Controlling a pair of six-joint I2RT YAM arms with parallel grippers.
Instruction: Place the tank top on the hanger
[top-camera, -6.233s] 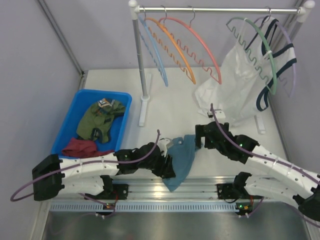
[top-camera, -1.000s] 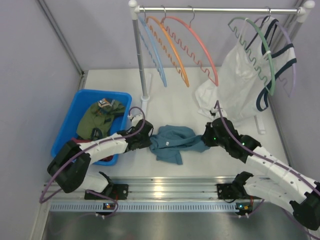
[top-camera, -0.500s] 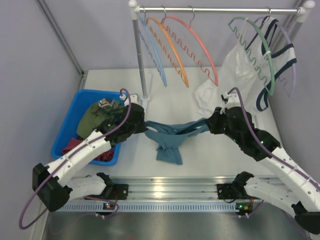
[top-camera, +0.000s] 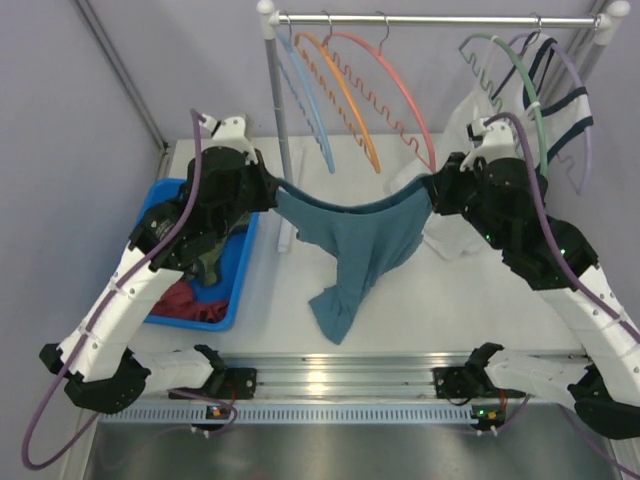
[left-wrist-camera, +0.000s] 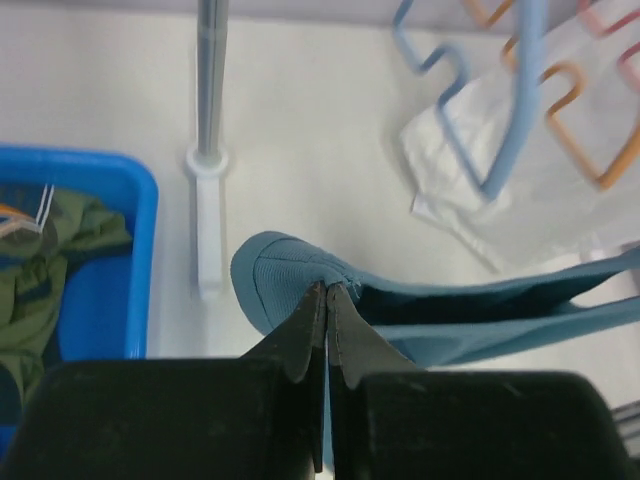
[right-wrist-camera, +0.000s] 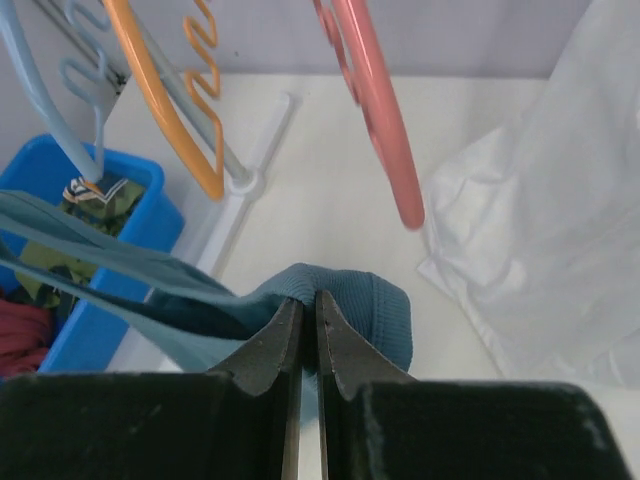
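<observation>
**Tank top spanned between both hands; hanger bare on the rail**

Nearest: the lower part of the tank top (top-camera: 355, 240) droops in a narrowing fold toward the counter (top-camera: 440, 300). Whether its tip touches cannot be told.

Above that, the garment's top edge hangs in a shallow sag between the two hands, clear of the counter.
- Left hand (left-wrist-camera: 326, 292): fingers pressed together on one shoulder strap, with the strap loop bulging past the tips.
- Right hand (right-wrist-camera: 308, 298): fingers likewise clamped on the other strap, with teal fabric folded around the tips.

Left of the tank top, under the left arm: a blue bin (top-camera: 200, 318) holding an olive-green garment (left-wrist-camera: 40, 270) and a dark red cloth (top-camera: 185, 298).

Behind the left hand: the rack post (top-camera: 283, 110), its foot on the counter beside the bin.

Far: the rail (top-camera: 440, 19) carries a light blue hanger (top-camera: 320, 135), an orange hanger (top-camera: 347, 85) and the hanger (top-camera: 412, 105), hooked side by side. The hanger is bare. Its lower tip sits just beyond the right hand, apart from the teal fabric.

Further right on the same rail: a green hanger (top-camera: 541, 115) with the white navy-trimmed top (right-wrist-camera: 540, 230), whose cloth reaches down to the counter behind the right hand.
</observation>
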